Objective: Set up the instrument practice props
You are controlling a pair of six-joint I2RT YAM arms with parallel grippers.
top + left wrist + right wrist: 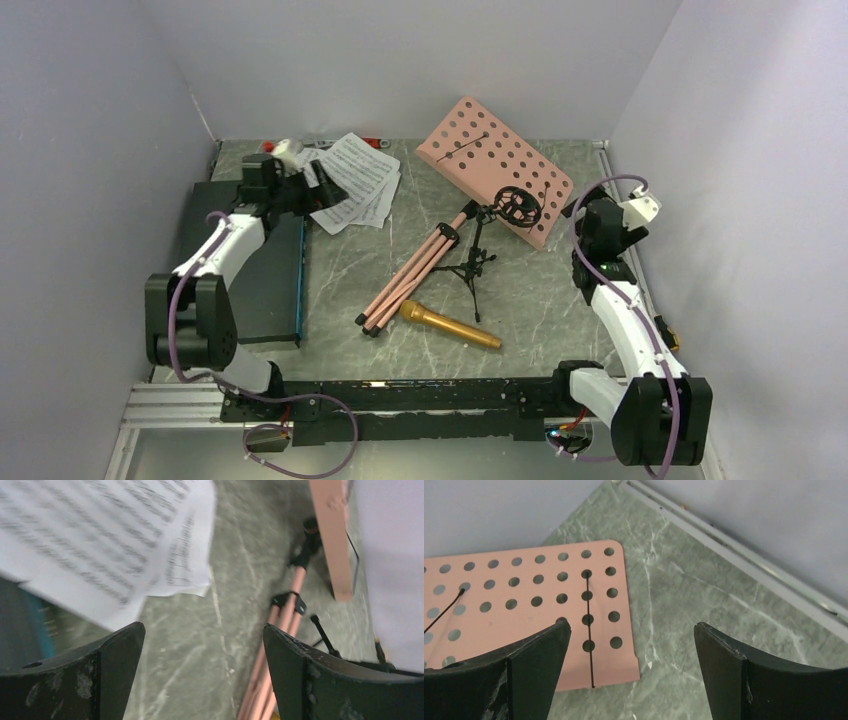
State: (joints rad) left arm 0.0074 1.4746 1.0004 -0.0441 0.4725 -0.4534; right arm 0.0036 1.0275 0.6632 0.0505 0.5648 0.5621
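The pink perforated music stand (478,160) lies flat at the back right of the table, its folded tripod legs (412,272) stretching toward the front. White sheet-music pages (356,183) lie at the back left. Beside the legs stands a small black tripod mic stand (476,262), and the gold microphone (450,325) lies in front. My left gripper (318,186) hovers open at the pages' (100,535) left edge, with nothing between its fingers (120,650). My right gripper (583,205) is open above the stand's (524,605) corner, empty.
A dark flat case (245,270) lies along the table's left side under my left arm. Small red items (290,148) sit at the back left edge. Walls close in on three sides, with a metal rail (744,565) along the right edge.
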